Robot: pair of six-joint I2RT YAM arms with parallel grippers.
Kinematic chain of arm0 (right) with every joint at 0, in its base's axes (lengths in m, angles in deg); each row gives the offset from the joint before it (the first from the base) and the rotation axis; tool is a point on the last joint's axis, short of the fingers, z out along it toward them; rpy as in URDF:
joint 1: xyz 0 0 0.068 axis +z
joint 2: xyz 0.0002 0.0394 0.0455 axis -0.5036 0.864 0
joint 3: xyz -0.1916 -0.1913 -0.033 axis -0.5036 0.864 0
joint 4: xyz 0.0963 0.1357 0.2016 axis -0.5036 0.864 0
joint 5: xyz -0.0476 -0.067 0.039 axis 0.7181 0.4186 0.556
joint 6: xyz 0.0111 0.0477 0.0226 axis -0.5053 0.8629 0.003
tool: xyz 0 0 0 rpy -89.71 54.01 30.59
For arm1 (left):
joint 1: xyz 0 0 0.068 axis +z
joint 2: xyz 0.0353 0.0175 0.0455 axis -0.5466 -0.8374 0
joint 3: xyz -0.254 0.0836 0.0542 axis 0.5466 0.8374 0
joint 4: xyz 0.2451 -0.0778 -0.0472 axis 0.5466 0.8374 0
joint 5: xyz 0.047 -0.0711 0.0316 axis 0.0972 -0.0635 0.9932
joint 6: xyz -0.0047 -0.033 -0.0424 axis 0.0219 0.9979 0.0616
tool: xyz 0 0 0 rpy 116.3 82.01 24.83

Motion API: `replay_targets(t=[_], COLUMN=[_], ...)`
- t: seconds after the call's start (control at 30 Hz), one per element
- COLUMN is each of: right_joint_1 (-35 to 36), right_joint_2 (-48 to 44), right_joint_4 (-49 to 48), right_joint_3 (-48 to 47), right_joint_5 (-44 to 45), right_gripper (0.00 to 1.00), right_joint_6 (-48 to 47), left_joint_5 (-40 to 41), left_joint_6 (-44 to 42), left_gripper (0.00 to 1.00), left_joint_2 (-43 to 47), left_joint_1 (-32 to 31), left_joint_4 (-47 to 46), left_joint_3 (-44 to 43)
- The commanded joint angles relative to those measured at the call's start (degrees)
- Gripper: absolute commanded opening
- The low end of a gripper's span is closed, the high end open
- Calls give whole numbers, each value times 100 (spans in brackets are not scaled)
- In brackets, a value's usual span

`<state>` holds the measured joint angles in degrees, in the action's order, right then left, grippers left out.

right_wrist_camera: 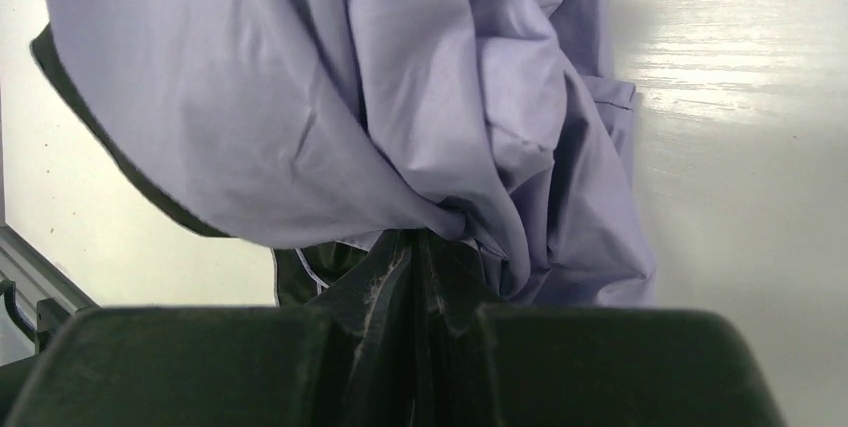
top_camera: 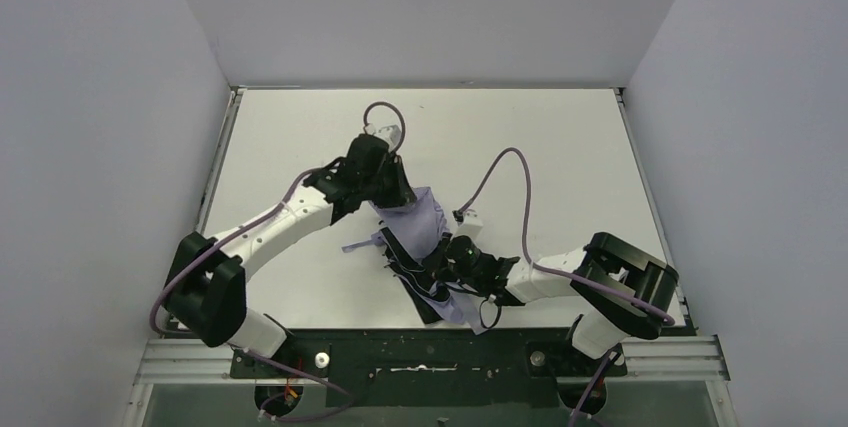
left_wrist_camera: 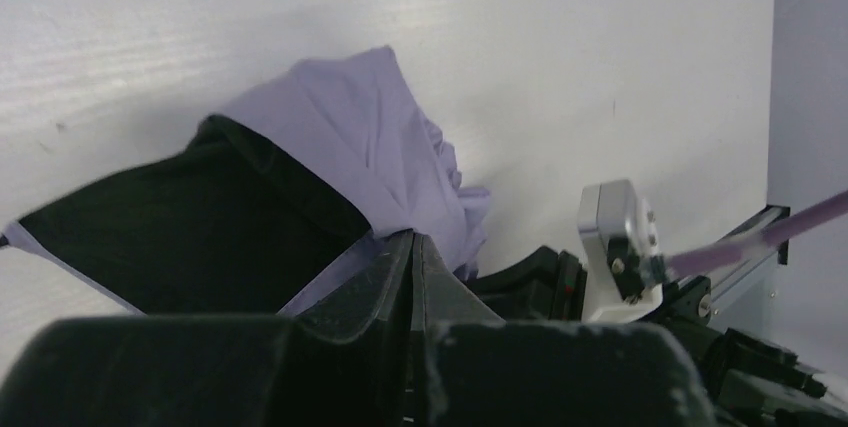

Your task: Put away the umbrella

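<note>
- Left claw point(left_wrist_camera: 412, 247) clenched on the crumpled pale lavender fabric umbrella point(top_camera: 422, 219), at its 11 o'clock end.
- Right claw point(right_wrist_camera: 424, 247) pinches its folds at 5 o'clock.
- The bunched cloth hides the rest of it.

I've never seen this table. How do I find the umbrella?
Look at the white table, near its front middle. The umbrella is the crumpled bundle there, pinched by the left tool and the right tool. Unlike the thin purple cables looping nearby, it is pale lavender cloth with a black underside.
</note>
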<state>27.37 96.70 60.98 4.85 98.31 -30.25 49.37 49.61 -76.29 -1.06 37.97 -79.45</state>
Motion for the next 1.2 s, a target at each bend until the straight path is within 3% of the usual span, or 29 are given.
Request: replay_targets(t=[0.0, 0.13, 0.37, 0.6, 0.83, 0.97, 1.17], right_joint_1=[130, 129, 167, 184, 218, 229, 269], right_joint_2=[279, 166, -247, -384, -475, -1013, -2449], right_joint_4=[1353, 1285, 1118, 899, 574, 1027, 2795], right_joint_3=[300, 299, 537, 563, 776, 834, 593], right_joint_5=[-261, -267, -177, -279, -152, 33, 440], right_gripper=[0, 0, 0, 0, 0, 6, 16], right_joint_6=[-69, -102, -143, -263, 82, 71, -127], left_joint_5=[619, 1211, 1672, 1785, 2426, 2455, 2461], left_joint_6=[550, 921, 1166, 1476, 1857, 1963, 2015], left_gripper=[0, 0, 0, 0, 0, 0, 0], left_joint_2=[853, 1387, 1714, 1344, 666, 54, -660], left_joint_1=[-548, -1031, -1685, -2300, -2947, -3112, -3269], left_joint_4=[-1039, -1525, -2252, -3568, -4637, -5343, -5892], left_joint_3=[999, 1966, 2934, 3739, 4532, 4844, 4916])
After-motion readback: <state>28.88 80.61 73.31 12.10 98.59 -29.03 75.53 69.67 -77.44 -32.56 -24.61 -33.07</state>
